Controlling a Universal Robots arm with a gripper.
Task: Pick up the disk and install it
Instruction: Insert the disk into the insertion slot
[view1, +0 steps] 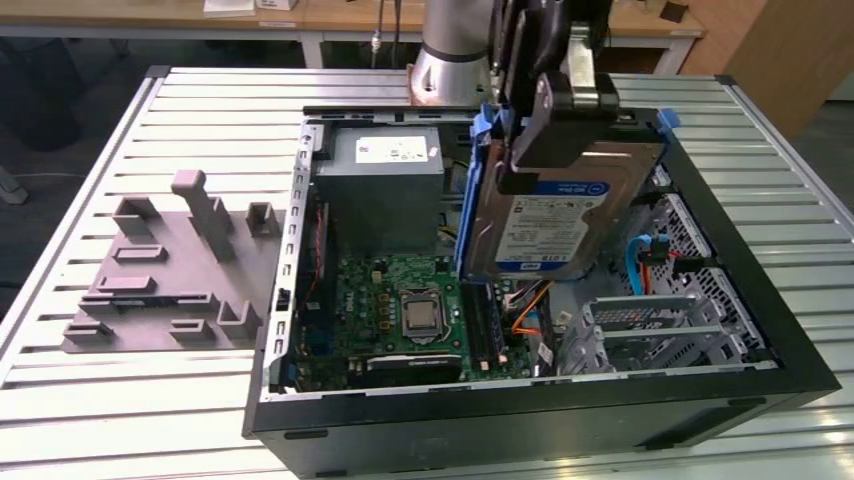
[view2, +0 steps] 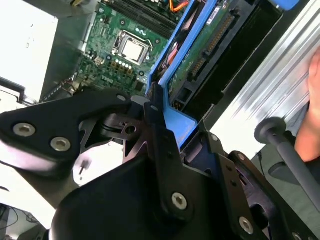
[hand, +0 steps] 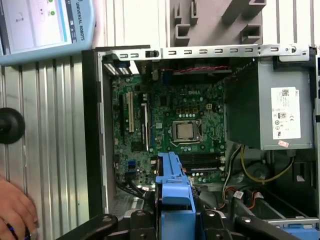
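Exterior view first: my gripper (view1: 541, 120) has its jaws clamped on the top end of the disk (view1: 547, 225), and it holds the disk up in the air. The disk hangs on its edge, a bit tilted, above the middle of the open computer case (view1: 534, 420). Its white-and-blue label faces the camera. I see no spot where it touches the case. Down inside the case lies the green motherboard (view1: 407, 310). The grey power supply (view1: 380, 180) sits at the far end of the case, near the disk.

In the second wrist view, a black finger (view2: 162, 150) presses on the blue rail (view2: 177, 125) that wraps the disk's end. The disk's bare green circuit board (view2: 200, 50) shows there too.

I think the disk is a hard, stiff block, and heavy for its size. Its metal sides look smooth, so it could slip. The blue rails are thin plastic and may bend. I think the green board and its plug are easy to hurt. So the rails and metal edges seem the good place to hold, and that is where my gripper holds it.

In the first wrist view, a person's hand (hand: 15, 215) is over the table (hand: 50, 150), outside the case.
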